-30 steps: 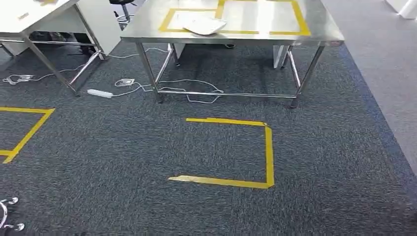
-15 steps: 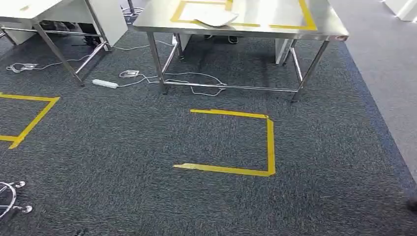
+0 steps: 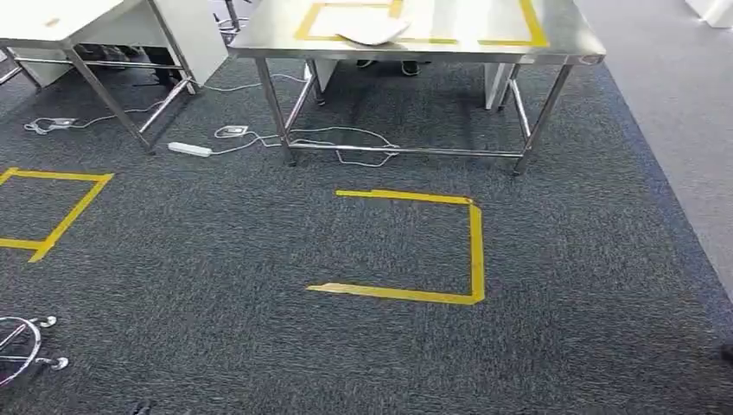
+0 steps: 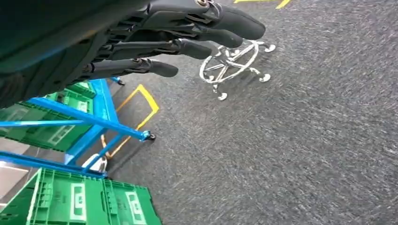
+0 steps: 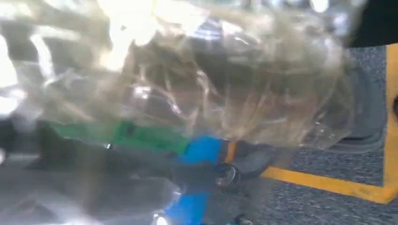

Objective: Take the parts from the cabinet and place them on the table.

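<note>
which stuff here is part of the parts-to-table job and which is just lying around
Part of the job:
- steel table with yellow tape outlines
- clear plastic bag right in front of the right wrist camera, apparently held by the right robot hand
- pale bag already on the table

Just lying about:
- power strip and cables
- chair base
- green crates
- left robot hand, holding nothing

A shiny stainless-steel table (image 3: 553, 45) with slim metal legs stands on dark grey speckled carpet (image 3: 562, 346). Yellow tape rectangles (image 3: 529, 22) mark its top, and a flat white packet (image 3: 373, 33) lies across one tape line. A yellow tape outline (image 3: 474, 251) lies on the carpet before it.
</note>
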You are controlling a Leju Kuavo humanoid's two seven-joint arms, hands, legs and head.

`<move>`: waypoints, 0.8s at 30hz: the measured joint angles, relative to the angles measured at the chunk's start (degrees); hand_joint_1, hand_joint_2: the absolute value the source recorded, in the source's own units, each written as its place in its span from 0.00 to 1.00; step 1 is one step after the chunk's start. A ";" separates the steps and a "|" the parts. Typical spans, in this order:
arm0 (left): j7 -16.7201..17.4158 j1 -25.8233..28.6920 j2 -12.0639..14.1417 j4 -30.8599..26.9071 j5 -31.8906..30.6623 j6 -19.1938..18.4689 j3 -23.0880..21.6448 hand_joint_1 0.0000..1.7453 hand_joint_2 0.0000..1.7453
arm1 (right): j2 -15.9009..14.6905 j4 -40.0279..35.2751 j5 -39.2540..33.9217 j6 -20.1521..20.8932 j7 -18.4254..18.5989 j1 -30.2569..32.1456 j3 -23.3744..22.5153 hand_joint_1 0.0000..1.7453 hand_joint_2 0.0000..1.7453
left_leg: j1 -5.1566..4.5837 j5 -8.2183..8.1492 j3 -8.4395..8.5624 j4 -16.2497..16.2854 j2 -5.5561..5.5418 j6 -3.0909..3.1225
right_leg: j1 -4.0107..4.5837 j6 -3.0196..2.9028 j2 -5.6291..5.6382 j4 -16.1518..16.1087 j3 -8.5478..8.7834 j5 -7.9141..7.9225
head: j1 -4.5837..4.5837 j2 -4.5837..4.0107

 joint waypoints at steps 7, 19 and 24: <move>0.00 -0.27 -0.17 0.48 0.17 0.00 -0.13 0.00 0.00 | 0.00 0.33 -0.02 0.13 0.00 -0.01 -0.02 0.00 0.00 | 0.03 0.09 -0.32 0.00 0.00 -0.64 | -0.02 -0.14 0.00 0.31 -0.40 -0.04 | 0.02 0.00; 0.13 -0.36 -0.17 0.70 1.20 0.00 -0.37 0.00 0.00 | 0.00 0.55 0.00 -0.35 0.00 0.07 -0.04 0.00 0.00 | -0.13 0.05 -0.56 0.21 -0.01 -0.58 | -0.29 -0.08 0.00 0.25 -0.53 0.10 | 0.04 0.00; 0.42 -0.74 -0.06 0.94 2.71 0.00 -1.48 0.00 0.00 | -0.07 0.59 0.02 -2.08 0.00 -0.30 0.20 0.00 0.00 | 0.53 1.03 -0.48 -1.10 -0.40 0.70 | -0.26 0.62 -0.47 0.23 -0.20 -0.07 | -0.13 0.00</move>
